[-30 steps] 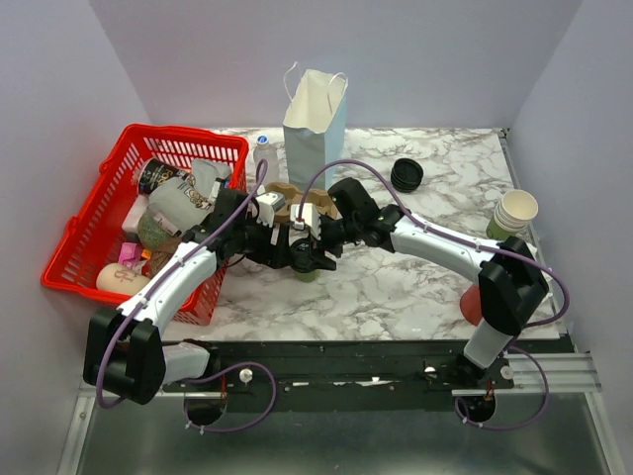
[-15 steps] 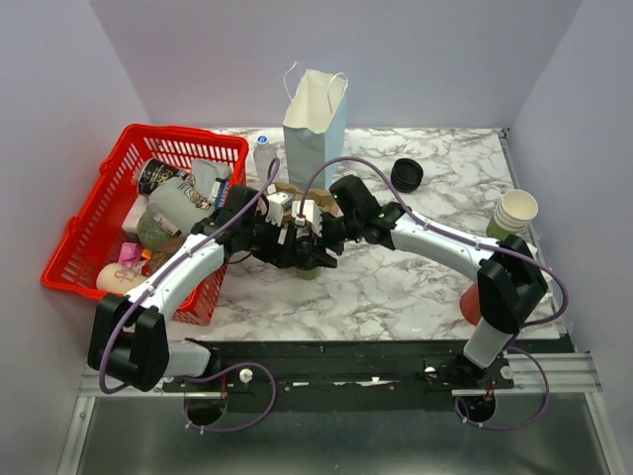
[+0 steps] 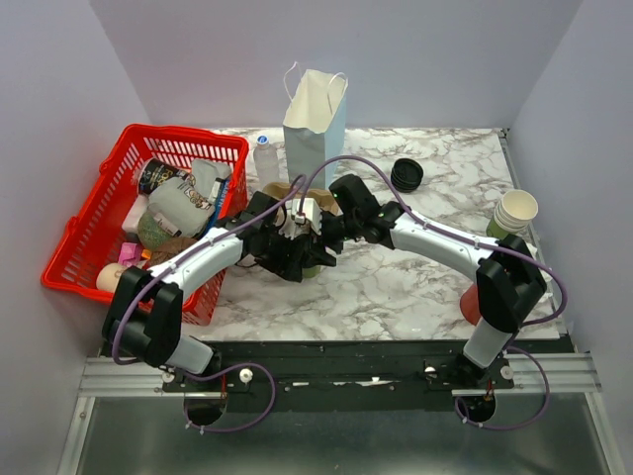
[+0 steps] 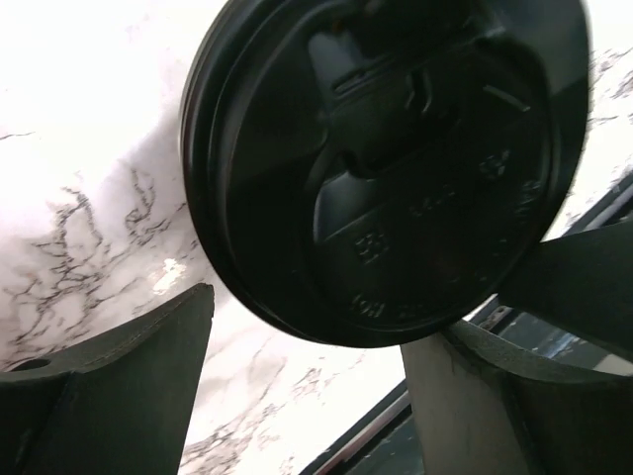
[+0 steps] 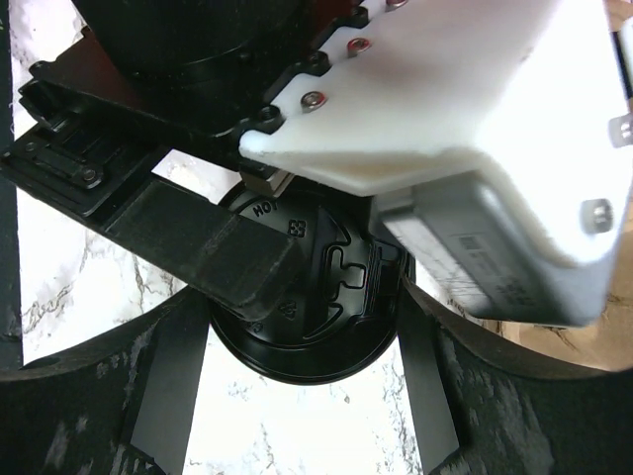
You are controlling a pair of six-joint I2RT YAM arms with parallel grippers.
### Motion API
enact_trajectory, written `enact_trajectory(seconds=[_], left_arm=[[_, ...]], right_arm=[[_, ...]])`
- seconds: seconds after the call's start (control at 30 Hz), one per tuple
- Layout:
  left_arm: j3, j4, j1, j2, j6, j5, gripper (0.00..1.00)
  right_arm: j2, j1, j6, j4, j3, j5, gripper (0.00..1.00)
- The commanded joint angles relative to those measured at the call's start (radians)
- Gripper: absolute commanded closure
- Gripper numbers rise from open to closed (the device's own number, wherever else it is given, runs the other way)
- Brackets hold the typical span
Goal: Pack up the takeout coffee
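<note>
takeout coffee (image 3: 310, 269): olive-green cup standing on the marble table (image 3: 396, 287), centre-left and towards the near edge, mostly hidden from above by the two wrists. its black sip lid (image 5: 307, 341) faces the wrist cameras and fills much of the left wrist view. right gripper (image 5: 297, 297): reaches in from the right, fingers (image 5: 168, 386) spread wide, one on each side of the lid, inner faces meeting its rim and clasping the coffee. left gripper (image 4: 312, 327): reaches in from the left, fingers (image 4: 119, 386) spread wide. one of them lies across the lid's top in the right wrist view; whether it presses cannot be told. just behind the cup is a brown cardboard carrier (image 3: 285, 191), and farther back an upright white paper bag (image 3: 315, 119). at the left, a filled red basket (image 3: 89, 237). far right, a stack of black lids (image 3: 406, 175). right edge, stacked green cups (image 3: 514, 213).
</note>
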Motion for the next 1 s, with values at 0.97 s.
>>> enact_trajectory(seconds=[0.97], left_arm=[[0.036,-0.085,0.091,-0.349,0.186,0.313,0.03]], right_arm=[[0.004,-0.031,0.06,-0.279,-0.002,0.041,0.0]])
